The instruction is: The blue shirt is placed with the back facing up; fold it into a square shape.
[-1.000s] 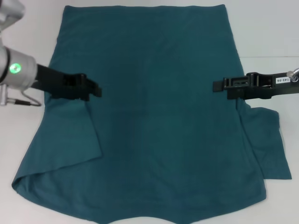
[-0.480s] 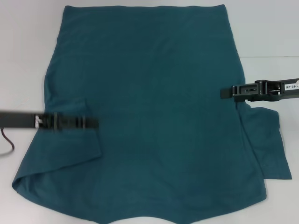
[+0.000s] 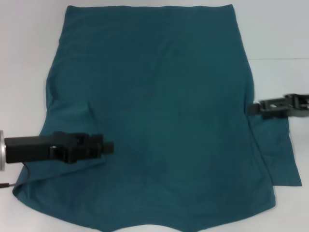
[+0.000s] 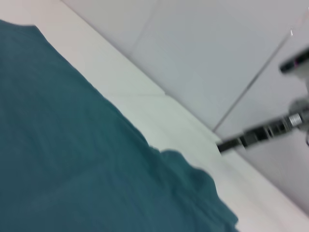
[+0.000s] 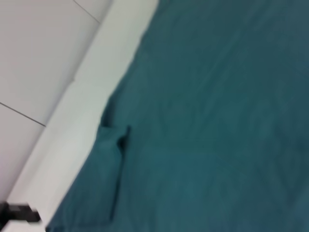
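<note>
The blue shirt (image 3: 154, 106) lies flat on the white table, plain side up, hem at the far edge. Its left sleeve (image 3: 67, 130) is folded in over the body. Its right sleeve (image 3: 277, 150) lies out to the side. My left gripper (image 3: 110, 146) is low over the folded left sleeve, near the shirt's front left. My right gripper (image 3: 251, 108) is at the shirt's right edge, by the right sleeve. The shirt fills about half of the left wrist view (image 4: 72, 159) and most of the right wrist view (image 5: 217, 121). The right arm (image 4: 260, 135) shows far off in the left wrist view.
The white table (image 3: 280, 29) shows bare at both sides of the shirt. A thin seam line (image 3: 277, 59) runs across the table at the right. A dark cable (image 3: 6, 184) lies at the front left.
My left gripper has moved toward the front, from the shirt's mid left side down to the folded left sleeve. My right gripper has drawn back to the right and slightly forward.
</note>
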Robot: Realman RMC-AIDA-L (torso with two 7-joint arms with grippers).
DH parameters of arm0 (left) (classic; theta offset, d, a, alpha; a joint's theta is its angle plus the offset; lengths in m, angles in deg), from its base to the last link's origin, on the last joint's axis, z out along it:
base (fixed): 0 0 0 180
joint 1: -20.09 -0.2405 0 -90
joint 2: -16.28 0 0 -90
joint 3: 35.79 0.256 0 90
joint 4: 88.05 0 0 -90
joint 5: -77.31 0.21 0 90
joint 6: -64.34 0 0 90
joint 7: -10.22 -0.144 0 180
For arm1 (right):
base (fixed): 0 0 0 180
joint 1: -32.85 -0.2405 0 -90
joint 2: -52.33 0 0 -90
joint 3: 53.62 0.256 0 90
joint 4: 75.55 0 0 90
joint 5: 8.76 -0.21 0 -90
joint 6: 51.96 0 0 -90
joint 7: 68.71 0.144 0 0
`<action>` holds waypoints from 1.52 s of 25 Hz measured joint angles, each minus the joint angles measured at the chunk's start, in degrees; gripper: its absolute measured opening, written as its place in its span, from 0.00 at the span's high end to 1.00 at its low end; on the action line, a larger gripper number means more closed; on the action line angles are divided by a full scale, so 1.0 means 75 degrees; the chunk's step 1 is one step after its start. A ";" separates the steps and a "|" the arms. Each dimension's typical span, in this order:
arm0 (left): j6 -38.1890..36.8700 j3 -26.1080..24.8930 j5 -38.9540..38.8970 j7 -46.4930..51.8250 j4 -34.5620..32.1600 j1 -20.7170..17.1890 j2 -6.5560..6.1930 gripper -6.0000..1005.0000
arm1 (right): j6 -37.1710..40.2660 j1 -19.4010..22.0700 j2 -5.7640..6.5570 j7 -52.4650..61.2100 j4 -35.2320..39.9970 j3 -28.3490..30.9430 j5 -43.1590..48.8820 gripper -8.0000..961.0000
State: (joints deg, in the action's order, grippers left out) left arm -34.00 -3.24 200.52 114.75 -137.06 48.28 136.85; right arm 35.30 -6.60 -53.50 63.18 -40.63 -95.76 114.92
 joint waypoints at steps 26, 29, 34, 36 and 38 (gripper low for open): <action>0.0099 -0.0507 -0.0469 0.0642 0.0020 0.0071 0.0038 0.40 | -0.0462 0.0721 -0.0096 0.0959 0.0523 0.1152 0.1841 0.17; 0.0115 -0.0507 -0.0474 0.0643 0.0020 0.0067 0.0038 0.40 | -0.0570 0.0725 -0.0114 0.0950 0.0493 0.1153 0.1841 0.18; 0.0162 -0.0508 -0.0479 0.0659 0.0020 0.0074 0.0050 0.40 | -0.0754 0.0703 -0.0194 0.0865 0.0362 0.1094 0.1847 0.18; 0.0186 -0.0508 -0.0480 0.0700 0.0020 0.0074 0.0053 0.40 | -0.0873 0.0686 -0.0206 0.0858 0.0265 0.1028 0.1849 0.18; 0.0201 -0.0508 -0.0480 0.0724 0.0020 0.0074 0.0052 0.40 | -0.0999 0.0653 -0.0209 0.0857 0.0122 0.0993 0.1854 0.18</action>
State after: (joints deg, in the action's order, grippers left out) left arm -32.49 -7.05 196.92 120.18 -136.91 48.83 137.24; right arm 27.80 -1.71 -55.06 69.61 -39.72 -88.31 128.82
